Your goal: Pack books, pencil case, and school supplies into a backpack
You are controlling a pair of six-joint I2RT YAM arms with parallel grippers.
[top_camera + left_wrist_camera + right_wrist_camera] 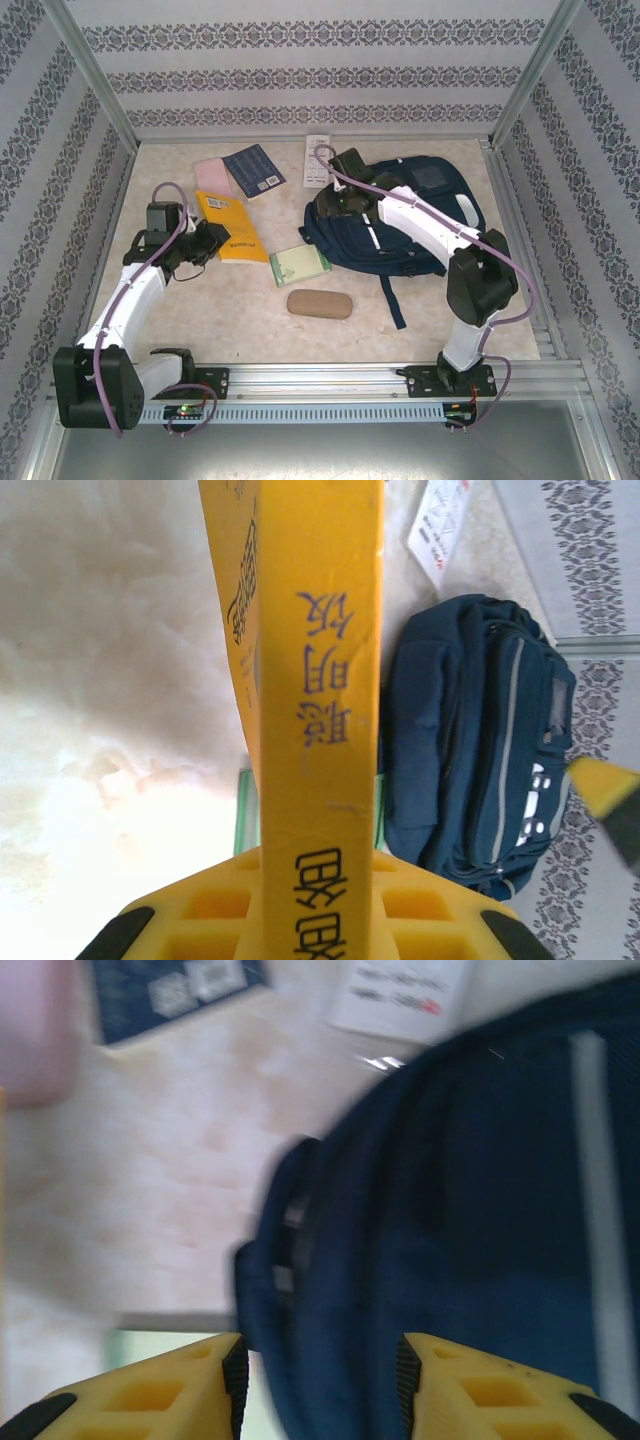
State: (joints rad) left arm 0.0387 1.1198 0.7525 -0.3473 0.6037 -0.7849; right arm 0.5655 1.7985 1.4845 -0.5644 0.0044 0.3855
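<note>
Packing stock, as seen from the room:

- Backpack (420, 215): lying flat on the right half of the tabletop (200, 310). I cannot tell whether it is unzipped.
- Yellow book (320, 730): clamped edge-on in the jaws of the left gripper (208, 243), left of the backpack and well short of it.
- Right gripper (320, 1355): jaws apart, holding nothing, over the backpack's left end.
- Dark blue book (253, 170), pink item (212, 172), white pack (318, 160): along the far side.
- Green notebook (298, 265), brown pencil case (320, 303): near side, beside the backpack.

Progress, by my judgement: nothing visibly packed yet. Every listed item remains to go in, the yellow book first.
</note>
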